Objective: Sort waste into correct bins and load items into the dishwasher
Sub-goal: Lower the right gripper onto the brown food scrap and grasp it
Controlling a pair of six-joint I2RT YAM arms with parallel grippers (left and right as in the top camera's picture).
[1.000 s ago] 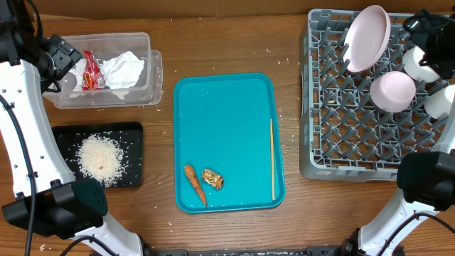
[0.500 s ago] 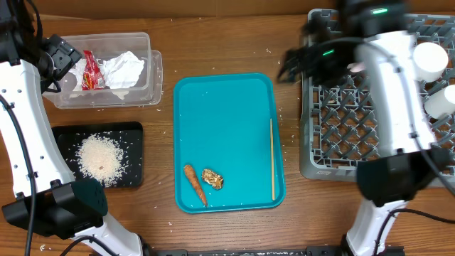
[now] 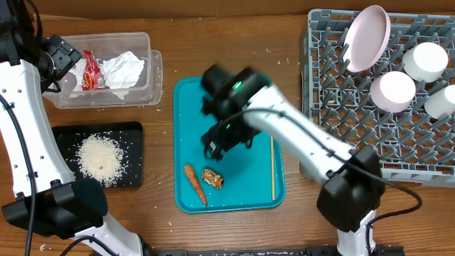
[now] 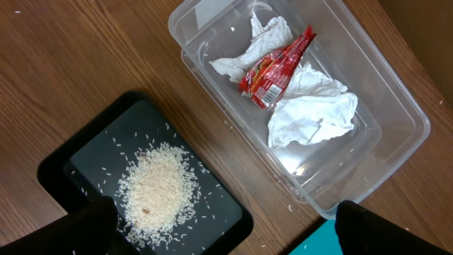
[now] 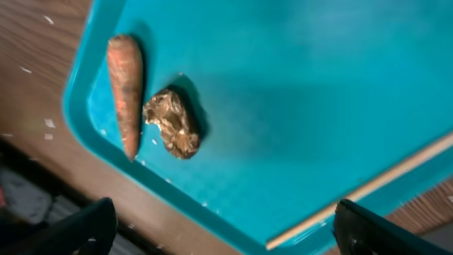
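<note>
- Overhead: the clear tub (image 3: pixel 146 92) sits in the upper left of the frame. It holds the red snack wrapper (image 3: pixel 90 70) on its left and the crumpled tissue (image 3: pixel 122 70) on its right.
- Below the tub, the black tray (image 3: pixel 131 135) carries a heap of rice (image 3: pixel 99 156).
- The left gripper (image 3: pixel 60 60) hangs at the tub's left end.
- The teal tray (image 3: pixel 192 107) lies in the middle. In its lower part, the carrot (image 3: pixel 195 183) is just beside the brown lump (image 3: pixel 212 178).
- The wooden stick (image 3: pixel 272 167) lies along the teal tray's right rim.
- The right gripper (image 3: pixel 226 139), blurred, is above the teal tray, a little above the lump.
- The grey dish rack (image 3: pixel 341 142) fills the right side. The pale plate (image 3: pixel 370 37) stands tilted at its top, with a small white bowl (image 3: pixel 393 91) below it.
- Two more small white pieces, the upper vessel (image 3: pixel 426 60) and the edge vessel (image 3: pixel 442 102), sit near the right border. I cannot tell which is the bowl and which the cup.
- Left wrist: the fingers show only in the two lower corners, spread wide with nothing between them.
- The tub with tissue and wrapper is at upper right, and the black tray with rice at lower left.
- Right wrist: the fingers again sit in the lower corners, far apart and empty.
- The carrot and lump lie at the left, side by side near the teal tray's corner. The stick runs along the lower right.
</note>
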